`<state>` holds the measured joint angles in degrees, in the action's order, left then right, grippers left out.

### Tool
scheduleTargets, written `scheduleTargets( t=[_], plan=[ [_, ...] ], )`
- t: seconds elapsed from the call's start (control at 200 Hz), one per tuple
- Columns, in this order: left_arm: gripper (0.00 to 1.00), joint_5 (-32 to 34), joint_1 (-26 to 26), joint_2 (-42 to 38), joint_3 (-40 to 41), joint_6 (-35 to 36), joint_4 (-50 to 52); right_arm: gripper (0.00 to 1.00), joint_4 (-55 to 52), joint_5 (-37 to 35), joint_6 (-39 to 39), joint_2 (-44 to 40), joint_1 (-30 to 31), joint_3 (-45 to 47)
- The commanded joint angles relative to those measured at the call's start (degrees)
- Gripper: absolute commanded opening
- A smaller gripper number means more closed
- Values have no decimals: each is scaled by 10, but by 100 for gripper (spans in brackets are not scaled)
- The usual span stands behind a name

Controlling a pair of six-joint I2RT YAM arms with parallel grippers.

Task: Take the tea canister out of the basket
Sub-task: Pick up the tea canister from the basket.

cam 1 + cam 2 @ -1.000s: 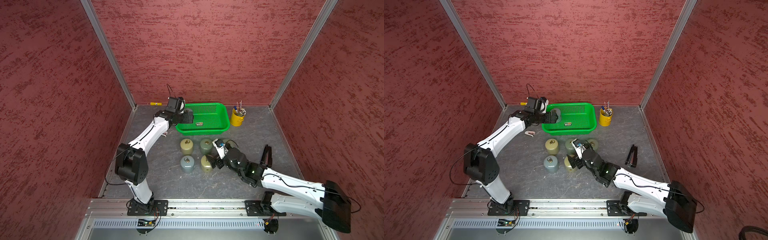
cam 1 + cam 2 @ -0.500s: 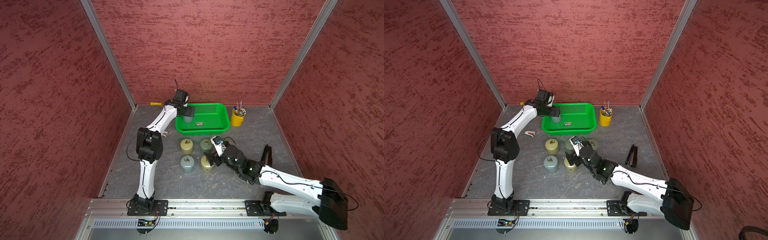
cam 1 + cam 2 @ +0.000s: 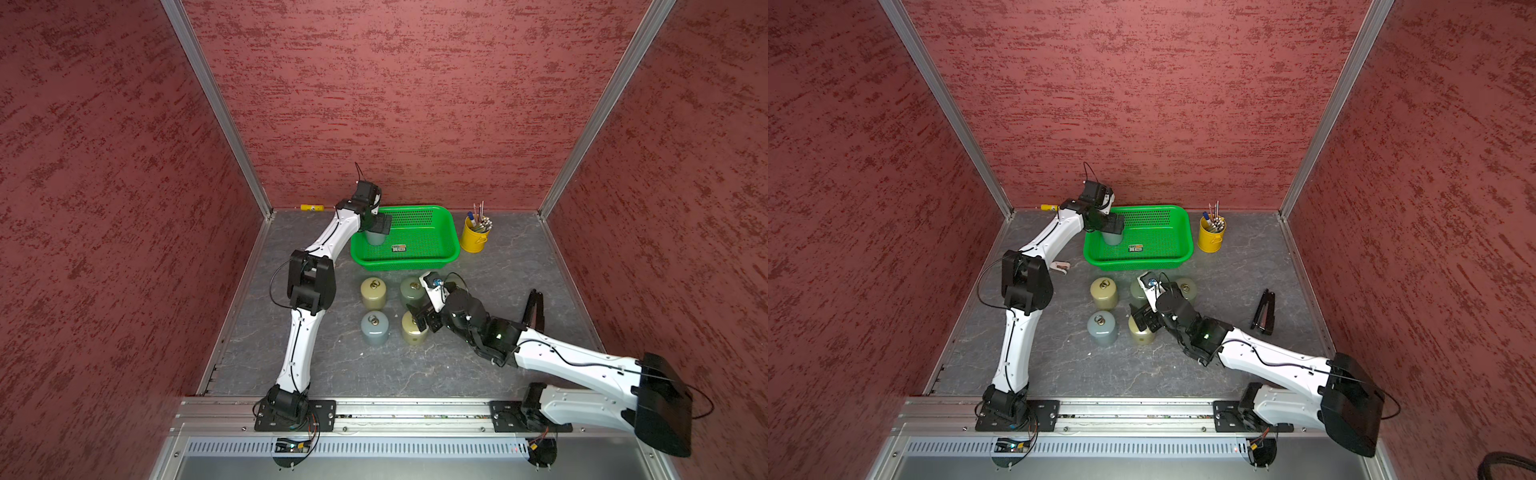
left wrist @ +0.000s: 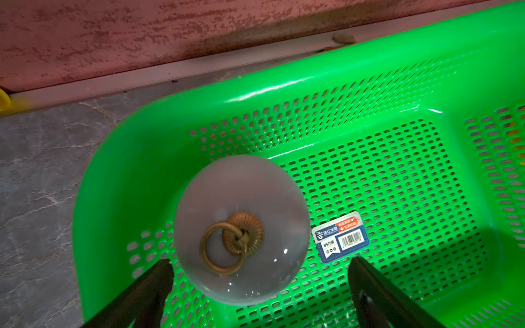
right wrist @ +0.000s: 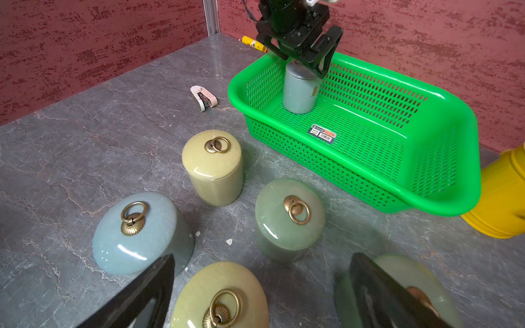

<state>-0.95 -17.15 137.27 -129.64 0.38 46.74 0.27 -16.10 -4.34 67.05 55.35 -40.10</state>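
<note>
Right, red textured walls [image 3: 415, 104] box the cell in on three sides, and a grey marbled tabletop [image 3: 478, 365] runs beneath both arms. Toward the back sits the bright green mesh basket [image 3: 432, 259] [image 5: 355, 159]. It holds one tea canister [image 3: 374, 239] [image 4: 241, 198] at its left end, close to a rounded corner, with a small barcode label [image 4: 341, 237] on the floor just beside it. That canister is a pale grey-blue cylinder standing upright, long axis vertical, its domed lid and brass ring pull facing up. My left gripper [image 4: 260, 272] hangs over it with its fingers spread wide, one either side of the lid, and I see no squeeze on it. Five more canisters [image 3: 1104, 293], olive, green and blue, stand upright on the table in front of the basket. My right gripper [image 5: 262, 269] hovers low above them, fingers likewise apart, holding nothing. A yellow pen bucket [image 3: 473, 239] stands just beside the basket's right end, pens sticking up. Smaller items are a black folded tool [image 3: 1262, 311], a white stapler [image 3: 1061, 267], and a yellow marker [image 3: 309, 207] against the back wall.
</note>
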Motion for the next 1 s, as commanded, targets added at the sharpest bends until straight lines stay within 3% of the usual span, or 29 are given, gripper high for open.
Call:
scheduleTargets(
  t=[0.0, 0.837, 0.997],
  plan=[
    [100, 2, 10, 20, -28, 5, 7, 99, -6, -2, -9, 5, 5, -26],
    [100, 10, -3, 78, -75, 29, 19, 99, 1, 3, -12, 45, 5, -42],
    [94, 15, -3, 80, -77, 29, 19, 99, 4, 3, -10, 51, 5, -42]
  ],
)
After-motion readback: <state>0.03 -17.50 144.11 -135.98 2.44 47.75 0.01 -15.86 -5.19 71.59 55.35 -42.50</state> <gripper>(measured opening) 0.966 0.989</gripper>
